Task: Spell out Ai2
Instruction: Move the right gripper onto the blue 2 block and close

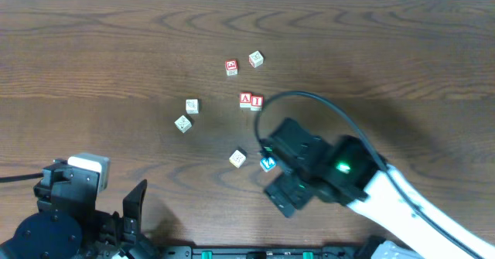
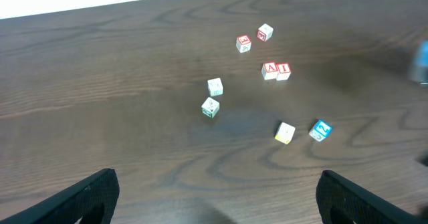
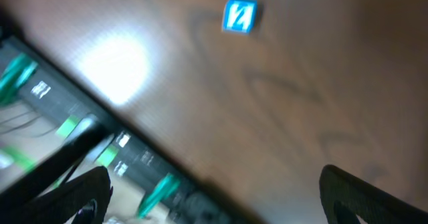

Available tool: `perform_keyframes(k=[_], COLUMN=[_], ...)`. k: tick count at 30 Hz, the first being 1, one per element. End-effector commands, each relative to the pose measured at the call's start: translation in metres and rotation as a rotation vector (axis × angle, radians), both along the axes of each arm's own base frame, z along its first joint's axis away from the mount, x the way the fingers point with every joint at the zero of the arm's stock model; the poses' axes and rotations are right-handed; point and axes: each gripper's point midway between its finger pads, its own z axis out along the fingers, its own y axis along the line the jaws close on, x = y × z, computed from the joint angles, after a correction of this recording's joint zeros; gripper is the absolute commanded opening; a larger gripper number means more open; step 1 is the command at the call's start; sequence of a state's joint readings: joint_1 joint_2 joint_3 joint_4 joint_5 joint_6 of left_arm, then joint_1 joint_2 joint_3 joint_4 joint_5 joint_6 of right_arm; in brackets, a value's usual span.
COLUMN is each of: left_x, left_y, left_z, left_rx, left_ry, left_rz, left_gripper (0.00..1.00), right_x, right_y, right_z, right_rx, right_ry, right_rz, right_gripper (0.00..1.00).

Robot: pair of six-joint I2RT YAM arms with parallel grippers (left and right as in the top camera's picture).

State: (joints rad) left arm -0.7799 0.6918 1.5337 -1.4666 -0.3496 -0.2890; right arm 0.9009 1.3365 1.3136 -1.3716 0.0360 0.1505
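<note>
Dark wood-grain counter (image 1: 93,50), glossy glare. Small square wooden A cube (image 1: 245,99) touching I cube (image 1: 257,101); blue 2 cube (image 2: 321,130) apart. Left fingers (image 2: 93,194) and right fingers (image 3: 364,194) spread wide, empty.

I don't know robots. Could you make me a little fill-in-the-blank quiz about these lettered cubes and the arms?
The A cube touches a red-bordered cube lettered ___. The blue 2 cube lies apart, close to the ___ arm. Both arms' jaws stand ___, holding nothing. The table holds ___ cubes altogether.
Missing: I; right; open; eight.
</note>
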Motion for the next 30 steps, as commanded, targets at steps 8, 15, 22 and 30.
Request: perform_keyframes(k=[8, 15, 22, 30], left_x=[0.0, -0.001, -0.001, 0.001], left_y=[0.005, 0.005, 0.005, 0.004], left_z=[-0.005, -0.005, -0.005, -0.003], left_rx=[0.022, 0.013, 0.012, 0.005], left_ry=[0.02, 0.025, 0.025, 0.018], left_rz=[0.028, 0.037, 0.038, 0.038], left_gripper=[0.95, 0.95, 0.95, 0.95], right_x=[0.039, 0.042, 0.051, 0.057], right_y=[0.03, 0.03, 0.021, 0.019], right_z=[-0.047, -0.083, -0.111, -0.133], right_rx=[-0.062, -0.004, 0.02, 0.094], right_ry=[-0.061, -0.014, -0.019, -0.005], right_rz=[-0.028, -0.025, -0.066, -0.108], right_gripper=[0.99, 0.99, 0.99, 0.99])
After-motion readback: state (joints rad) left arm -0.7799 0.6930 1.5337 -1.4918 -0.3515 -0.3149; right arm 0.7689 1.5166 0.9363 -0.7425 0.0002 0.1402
